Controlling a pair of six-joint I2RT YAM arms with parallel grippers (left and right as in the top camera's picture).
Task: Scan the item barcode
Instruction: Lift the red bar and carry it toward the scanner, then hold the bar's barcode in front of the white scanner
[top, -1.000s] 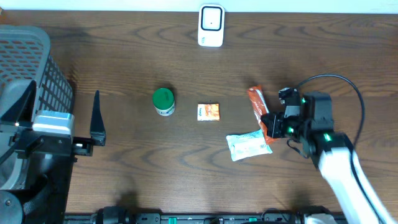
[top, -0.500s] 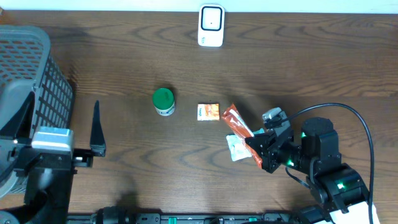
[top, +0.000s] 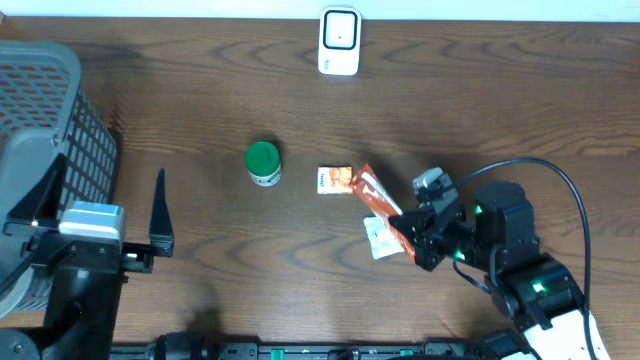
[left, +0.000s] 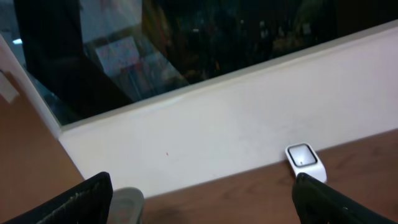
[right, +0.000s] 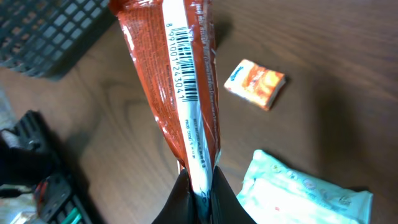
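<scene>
The basket (top: 60, 110) at the left edge of the table (top: 480, 90) is unmoved. Beside it the left pincer (left: 208, 208) hangs spread wide and empty, nudged slightly toward the near edge of the table. The right pincer (top: 410, 238), clenched on one end of the orange snack packet (top: 372, 195), has swung in from the right side. The packet now slants over the white pouch (top: 376, 237), its tip near the small orange sachet (top: 335, 180) and its barcode (right: 185, 62) facing the wrist camera.
</scene>
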